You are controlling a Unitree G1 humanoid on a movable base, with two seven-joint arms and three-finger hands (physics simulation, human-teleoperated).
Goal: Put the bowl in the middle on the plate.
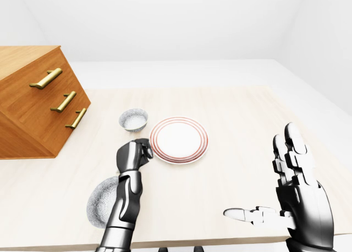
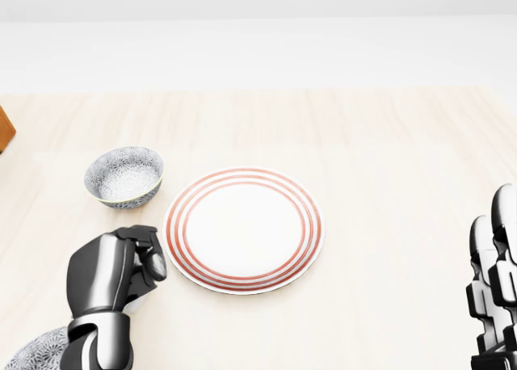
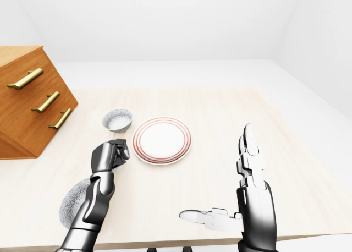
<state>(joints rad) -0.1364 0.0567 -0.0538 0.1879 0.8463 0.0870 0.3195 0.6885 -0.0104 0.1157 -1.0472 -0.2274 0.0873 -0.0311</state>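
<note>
The white plate [image 2: 242, 229] with red rings lies mid-table. Up and left of it stands a small patterned bowl [image 2: 123, 174]. A larger patterned bowl [image 1: 100, 203] sits near the table's bottom edge at the left, partly hidden by my left forearm. My left hand [image 1: 137, 153] is curled into a fist between the two bowls, just left of the plate's rim, and part of another bowl shows at its fingers. My right hand [image 1: 264, 175] is held open at the lower right, thumb out, well right of the plate, empty.
A wooden chest of drawers [image 1: 38, 103] with brass handles stands tilted on the table's left side. The light wood table [image 1: 247, 109] stops short of the right and top of the eye views. Its near edge [image 1: 220, 243] runs along the bottom.
</note>
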